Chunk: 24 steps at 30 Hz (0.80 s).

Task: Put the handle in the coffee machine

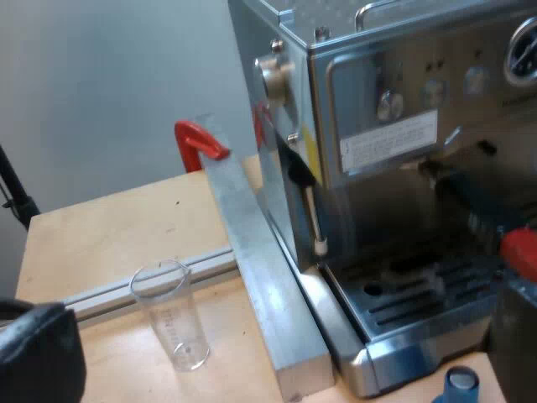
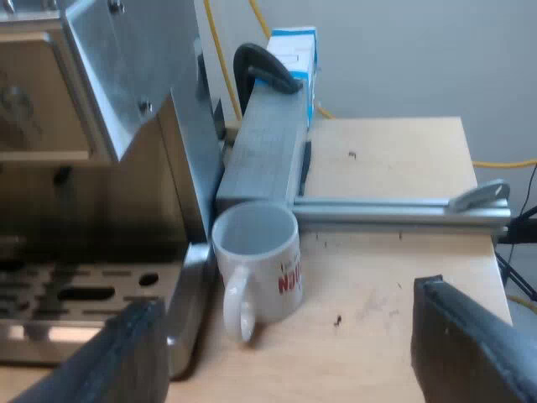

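Well, my right hand (image 2: pixel 287 295) is spread, empty, facing the mug (image 2: pixel 260 269) just beside the drip tray (image 2: pixel 84 294). My left hand (image 1: pixel 281 302) is spread, pinching nothing; measuring glass (image 1: pixel 172 315) and blue tamper (image 1: pixel 461 382) stand near. Farther, the holder's dark handle (image 1: pixel 474 201) juts from the espresso machine (image 1: pixel 377 126) front, red end (image 1: pixel 520 252) over the tray; locked or not, I can't tell. A clamped metal bar (image 1: pixel 252 252) hugs the machine, likely pinning it; room lies frontward.

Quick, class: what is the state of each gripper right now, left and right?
Left gripper: open, jaws wide apart, holding nothing.
Right gripper: open, jaws wide apart, holding nothing.
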{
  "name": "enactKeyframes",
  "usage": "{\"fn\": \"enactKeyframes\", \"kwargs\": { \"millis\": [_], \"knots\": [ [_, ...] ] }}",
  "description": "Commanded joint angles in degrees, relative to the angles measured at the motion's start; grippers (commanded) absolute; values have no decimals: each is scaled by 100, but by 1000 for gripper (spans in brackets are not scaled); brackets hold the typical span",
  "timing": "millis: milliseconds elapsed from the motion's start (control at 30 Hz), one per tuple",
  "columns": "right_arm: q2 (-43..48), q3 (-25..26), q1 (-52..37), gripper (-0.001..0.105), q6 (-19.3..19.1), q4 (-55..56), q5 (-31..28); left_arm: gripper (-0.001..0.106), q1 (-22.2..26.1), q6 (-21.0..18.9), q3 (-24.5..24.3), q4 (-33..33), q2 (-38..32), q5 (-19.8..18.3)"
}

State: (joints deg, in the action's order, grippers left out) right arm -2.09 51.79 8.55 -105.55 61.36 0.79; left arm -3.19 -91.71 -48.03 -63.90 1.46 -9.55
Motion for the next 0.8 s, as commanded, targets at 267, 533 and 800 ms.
{"fn": "enactKeyframes", "kwargs": {
  "millis": [267, 533, 800],
  "knots": [
    [522, -410, -40, 63, -96, 330, 12, 105, 279, 125, 446, -580, -1041, -300],
    [521, -493, -40, 63, -51, 366, 33, 105, 509, 64, 645, -856, -1038, -564],
    [521, -704, -40, 63, -52, 60, 33, 105, 509, -127, 1071, 253, -1026, -534]
  ]
}}
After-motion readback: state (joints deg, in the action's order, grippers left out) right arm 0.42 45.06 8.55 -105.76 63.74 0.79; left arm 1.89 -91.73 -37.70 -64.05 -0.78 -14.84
